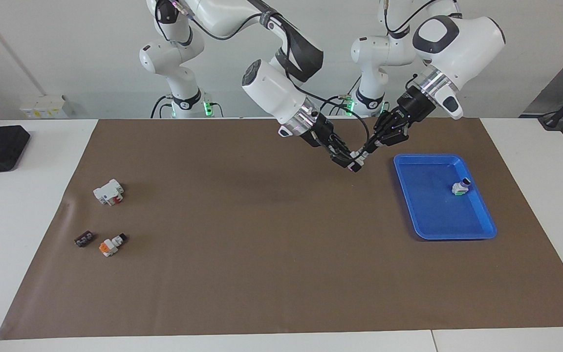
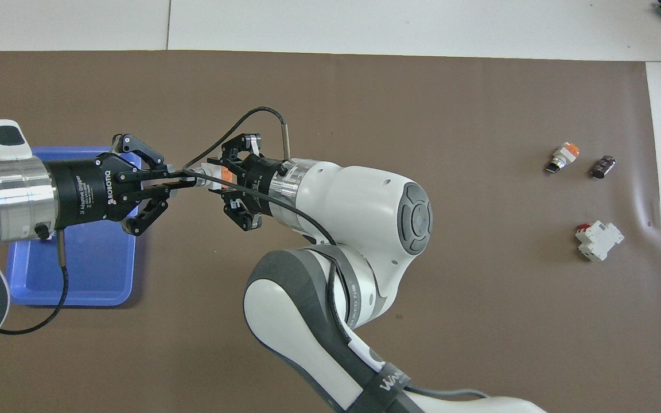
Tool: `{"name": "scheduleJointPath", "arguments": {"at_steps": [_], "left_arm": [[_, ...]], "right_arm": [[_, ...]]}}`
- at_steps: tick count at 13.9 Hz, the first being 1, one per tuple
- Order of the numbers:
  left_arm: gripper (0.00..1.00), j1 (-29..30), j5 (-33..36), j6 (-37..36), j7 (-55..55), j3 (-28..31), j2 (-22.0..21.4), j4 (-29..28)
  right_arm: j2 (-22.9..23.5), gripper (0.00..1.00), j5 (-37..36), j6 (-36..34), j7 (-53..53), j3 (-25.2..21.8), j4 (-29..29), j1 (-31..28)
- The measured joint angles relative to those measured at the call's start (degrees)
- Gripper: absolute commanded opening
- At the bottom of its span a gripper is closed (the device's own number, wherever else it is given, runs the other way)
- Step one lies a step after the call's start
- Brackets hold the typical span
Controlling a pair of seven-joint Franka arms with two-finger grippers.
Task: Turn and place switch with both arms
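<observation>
Facing view: the right claw (image 1: 347, 160) and the left claw (image 1: 362, 155) are meeting in the air over the brown mat (image 1: 242, 274), just beside the blue tray (image 1: 477, 230). Both are clamping one switch (image 1: 355, 159) from either end. A second switch (image 1: 461, 187) is lying in the tray. A third switch (image 1: 112, 244), a flat black piece (image 1: 83, 238) and a larger white block (image 1: 108, 191) are sitting at the right arm's end of the table.

Overhead view: the left claw (image 2: 184, 181) is closing tight on the black knob end; the right claw (image 2: 216, 178) is gripping the white and orange switch (image 2: 211, 173) body.
</observation>
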Motion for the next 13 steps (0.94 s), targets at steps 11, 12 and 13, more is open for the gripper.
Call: {"name": "scheduleJointPath", "arguments": {"at_steps": [11,12,13], "left_arm": [[0.00,0.00,1.11,2.38,-30.67,-0.14,-0.82,-1.95],[0.00,0.04,1.12,2.52,-33.16,-0.11,-0.98,-2.22],[0.00,0.12,1.21,2.54,-35.47,-0.07,-1.12,-2.40]], "right_arm": [[1.32,0.00,0.03,0.00,0.29,0.25,0.91,0.15],[1.43,0.00,0.04,0.00,0.32,0.27,1.01,0.22],[1.58,0.00,0.05,0.00,0.36,0.32,1.15,0.27]]}}
